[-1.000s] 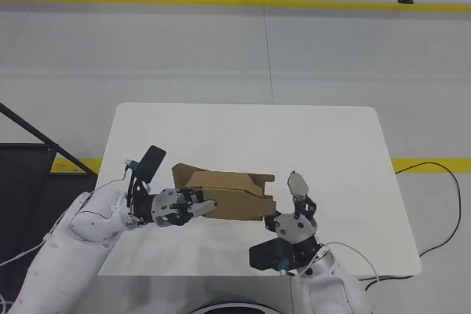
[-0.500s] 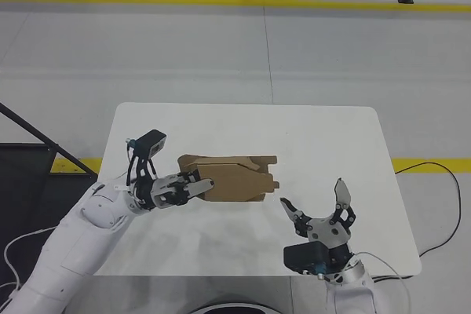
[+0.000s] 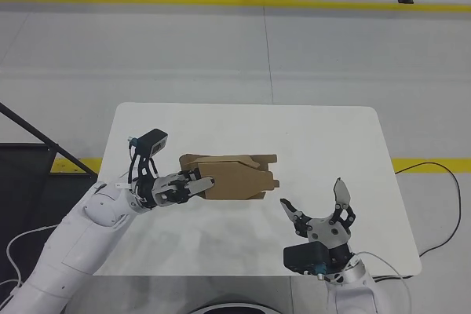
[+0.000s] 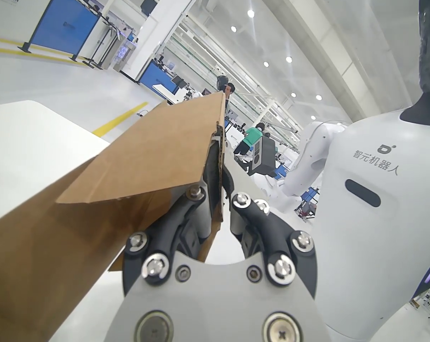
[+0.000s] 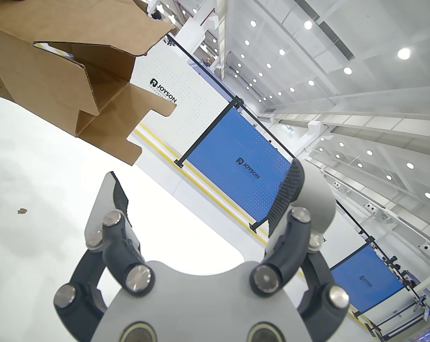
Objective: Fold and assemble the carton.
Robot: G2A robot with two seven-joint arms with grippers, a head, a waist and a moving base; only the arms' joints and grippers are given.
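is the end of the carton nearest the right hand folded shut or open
Open. At the end of the carton facing the right hand, the flaps stick out unfolded, with the hollow inside visible between them.

The left arm (image 3: 94, 216) is angling inward, its left gripper (image 3: 206, 186) clamping the near end of the carton (image 3: 235, 179) between closed fingers. The right gripper (image 3: 314, 200) is hovering apart from it, fingers spreading wide and pointing forward
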